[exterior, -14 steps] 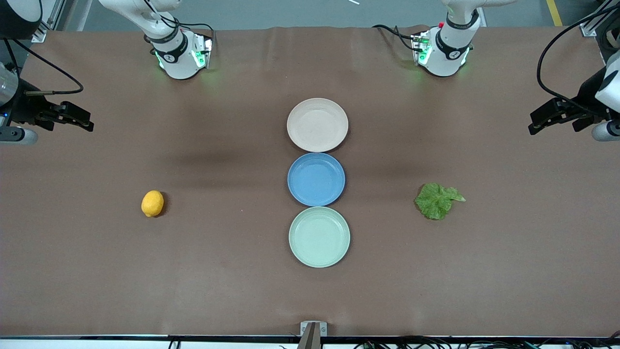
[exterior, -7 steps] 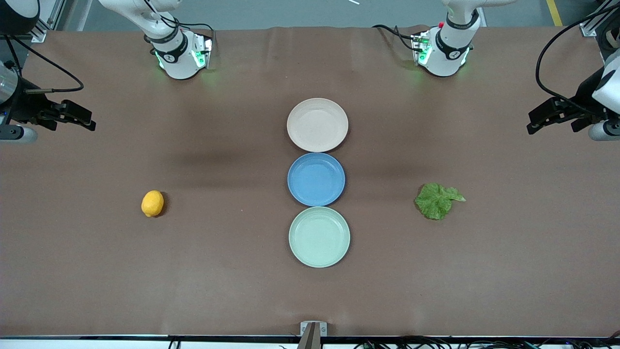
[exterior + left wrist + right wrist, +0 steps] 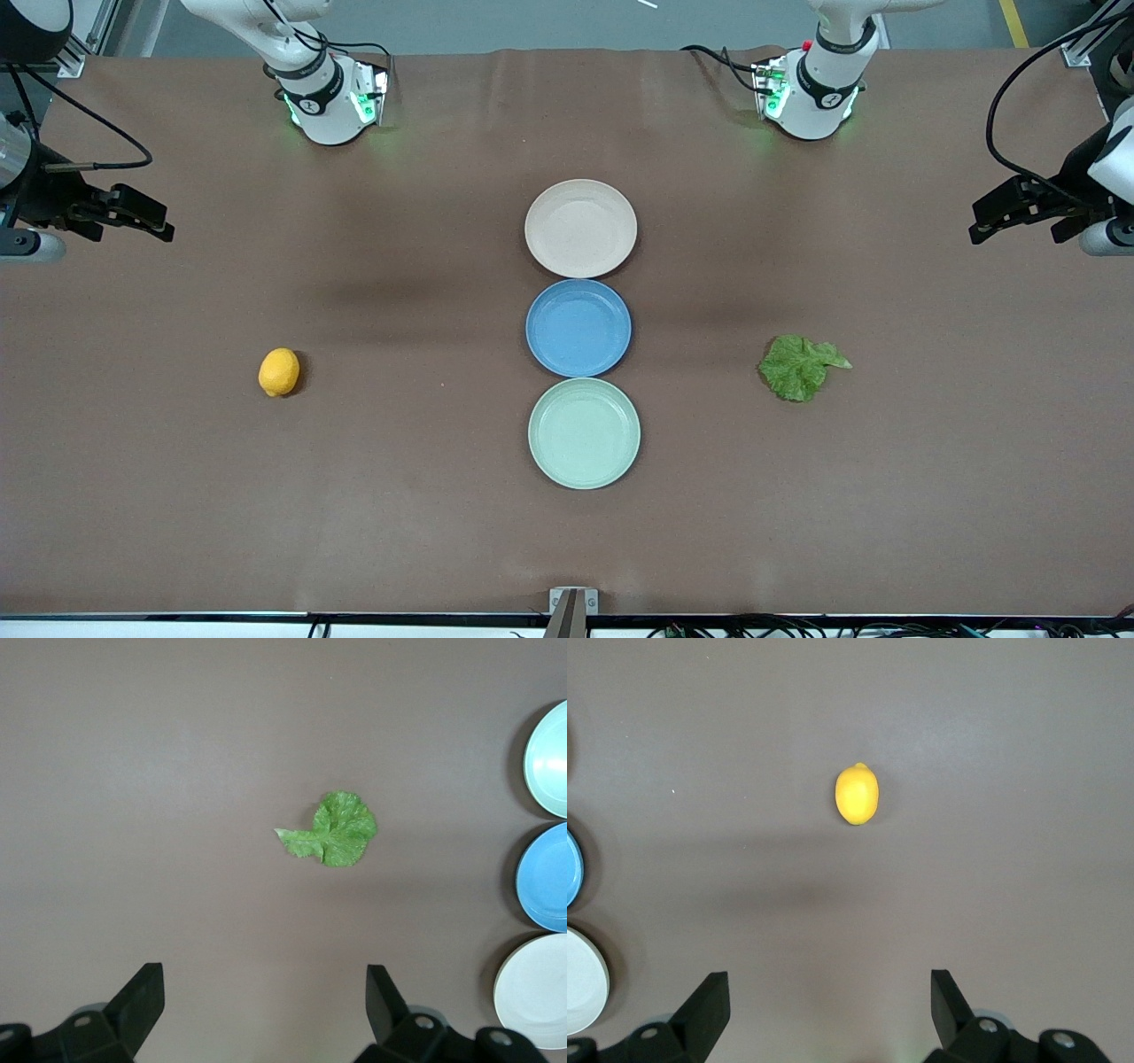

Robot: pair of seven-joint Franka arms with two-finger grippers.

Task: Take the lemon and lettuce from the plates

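Brown counter (image 3: 425, 532), three plates lined up down the middle, and honestly it looks like the job is basically done already. Beige-pink plate (image 3: 580, 228) sits nearest the robot bases, blue plate (image 3: 578, 327) in the middle, mint green plate (image 3: 584, 433) closest to the front camera, and all three are bare.

Lemon (image 3: 279, 371) is lying on the counter well apart from the plates, toward the right arm's end. Lettuce (image 3: 801, 365) is flat on the counter toward the left arm's end, also well clear of any plate. So both task items are off the plates, nothing left on them to grab as far as I can see.

Right hand (image 3: 146, 220) hangs up in the air over its end of the counter, fingers spread wide with nothing between them; its wrist camera looks straight down at the lemon. Left hand (image 3: 997, 217) does the same over its own end, fingers spread and empty, with the lettuce in its wrist view.

My guess: only the arms parking is left, if anything.
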